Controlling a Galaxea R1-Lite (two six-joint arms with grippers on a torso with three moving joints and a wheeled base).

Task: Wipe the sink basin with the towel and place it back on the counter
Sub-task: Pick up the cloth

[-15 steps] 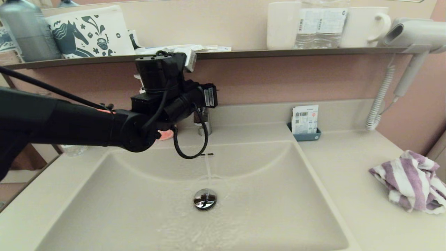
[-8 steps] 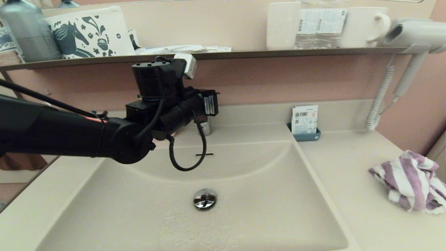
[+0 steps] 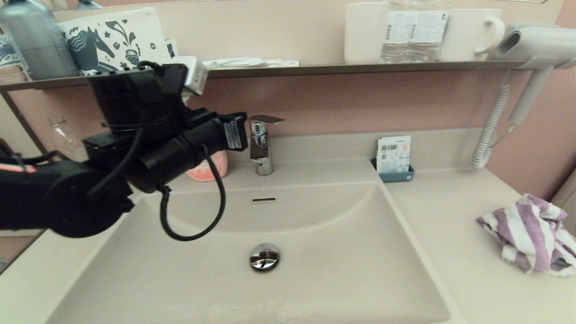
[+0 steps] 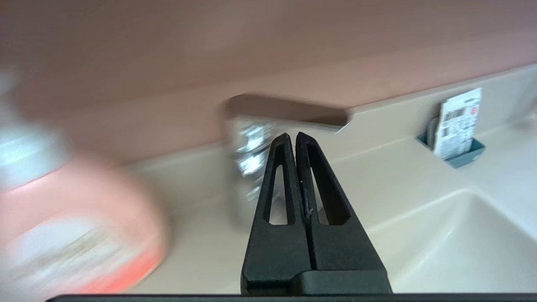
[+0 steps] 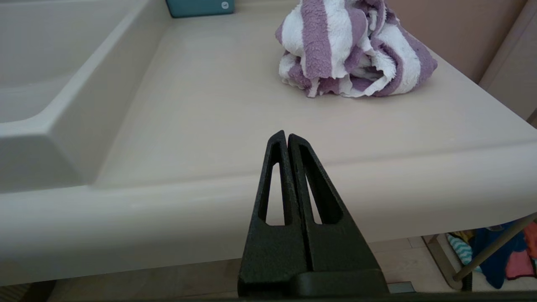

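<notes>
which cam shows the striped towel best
The right wrist view: the towel sits crumpled on the counter, close but cut off at the top, ahead of the shut right end effector. The head view shows it smaller, at the frame's right edge. The left wrist view misses it.

Purple-and-white striped towel (image 3: 531,234), cream-beige sink basin (image 3: 342,270), chrome faucet (image 3: 261,144)

Counter (image 3: 450,234): striped towel (image 3: 531,234) bunched near right edge; blue card holder (image 3: 395,173) and pink bottle (image 3: 208,167) along back edge.
</notes>
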